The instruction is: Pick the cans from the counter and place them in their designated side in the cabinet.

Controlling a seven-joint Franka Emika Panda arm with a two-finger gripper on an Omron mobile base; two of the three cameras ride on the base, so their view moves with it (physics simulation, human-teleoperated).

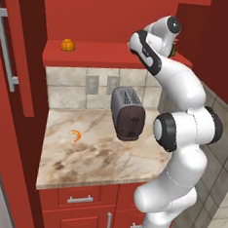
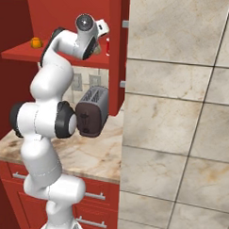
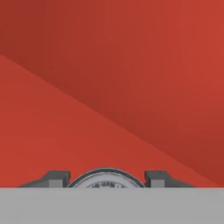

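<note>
2 dark fingertips (image 3: 57, 178) stand on either side of a round silver-grey can top (image 3: 106, 179) in the hand view, with faint lettering on the lid; the gripper (image 3: 106, 180) is closed on this silver-grey can, jaws pressed to its sides. Beyond it, plain red cabinet (image 3: 131, 65) surfaces meet along a slanting line.

1 white arm (image 1: 183, 122) with dark joints rises from the floor in front of the counter (image 1: 98, 153) and reaches up to the cabinet shelf (image 1: 91, 55), its wrist at the shelf's right end. In the right base view a red can (image 2: 107, 46) with a white band shows just beside the wrist, against the cabinet's side wall; whether it stands on the shelf cannot be told. In the left base view a little green and red shows behind the wrist, too hidden to identify.

1 orange fruit (image 1: 67, 44) sits on the shelf, toward its left, well apart from the gripper.

1 dark grey toaster (image 1: 127, 113) stands on the marbled counter near the back wall, below the shelf.

1 small orange curled item (image 1: 75, 135) lies on the counter to the left of the toaster.

2 wall sockets (image 1: 102, 84) sit in the tiled backsplash behind the toaster.

1 tall red cabinet door (image 1: 13, 53) with a silver bar handle stands open at the left. Red drawers (image 1: 79, 199) with silver handles sit below the counter.
</note>
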